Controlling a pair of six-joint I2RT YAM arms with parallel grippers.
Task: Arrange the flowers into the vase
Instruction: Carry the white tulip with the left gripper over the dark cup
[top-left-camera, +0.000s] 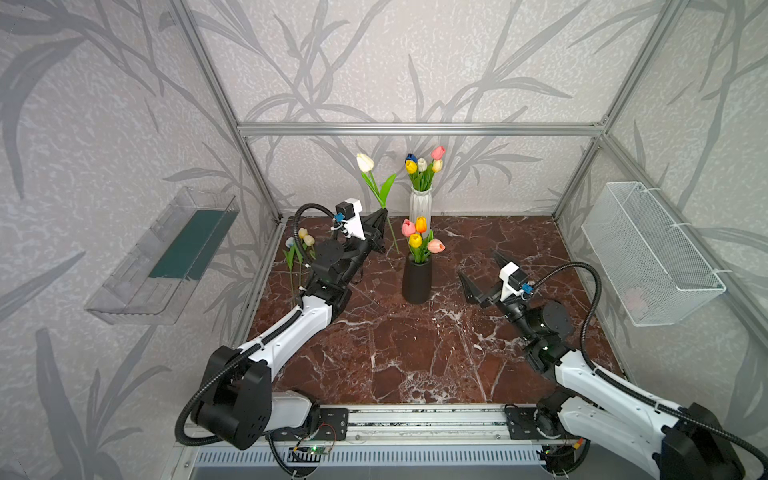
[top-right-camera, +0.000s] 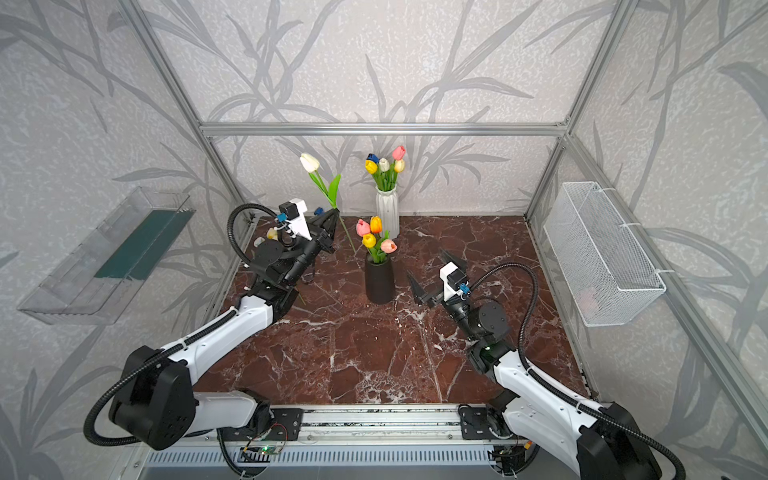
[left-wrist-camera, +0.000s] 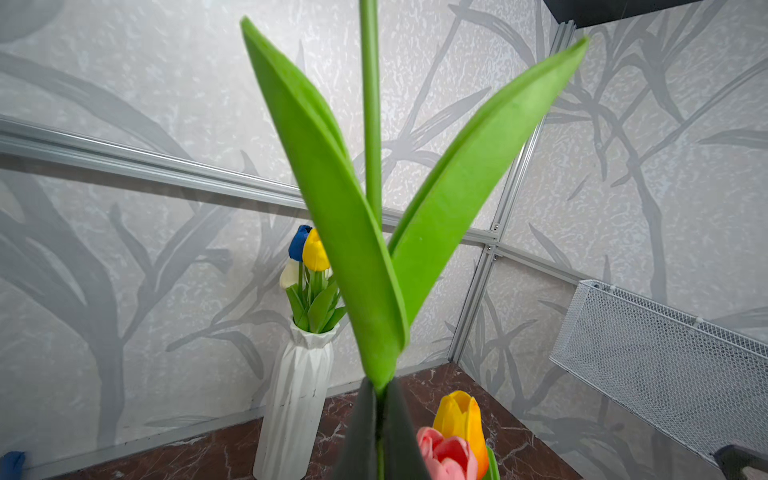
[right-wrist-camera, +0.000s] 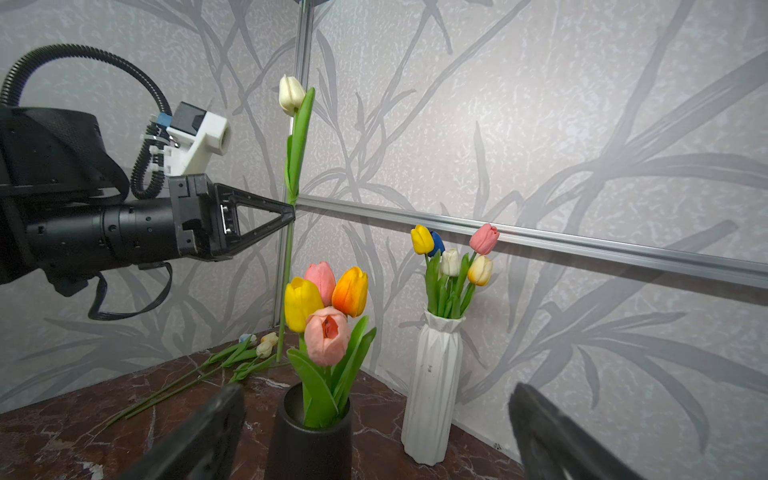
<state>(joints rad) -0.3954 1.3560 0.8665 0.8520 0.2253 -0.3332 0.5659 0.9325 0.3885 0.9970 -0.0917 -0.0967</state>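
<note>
My left gripper (top-left-camera: 384, 212) (top-right-camera: 334, 212) (left-wrist-camera: 379, 390) (right-wrist-camera: 293, 212) is shut on the stem of a white tulip (top-left-camera: 365, 162) (top-right-camera: 309, 162) (right-wrist-camera: 291, 93), just below its two green leaves (left-wrist-camera: 353, 249). The flower stands nearly upright, left of the black vase (top-left-camera: 416, 280) (top-right-camera: 379, 282) (right-wrist-camera: 309, 440), which holds several tulips. A white ribbed vase (top-left-camera: 420, 208) (top-right-camera: 387, 214) (left-wrist-camera: 295, 399) (right-wrist-camera: 432, 395) at the back wall holds several more. Loose flowers (top-left-camera: 301, 245) (top-right-camera: 270, 235) (right-wrist-camera: 249, 353) lie at the back left, partly hidden behind the left arm. My right gripper (top-left-camera: 478, 266) (top-right-camera: 426, 264) (right-wrist-camera: 374, 436) is open and empty, right of the black vase.
A white wire basket (top-left-camera: 652, 253) (left-wrist-camera: 665, 374) hangs on the right wall. A clear plastic tray (top-left-camera: 166, 253) hangs on the left wall. Aluminium frame posts stand in the back corners of the marble table (top-left-camera: 415, 357).
</note>
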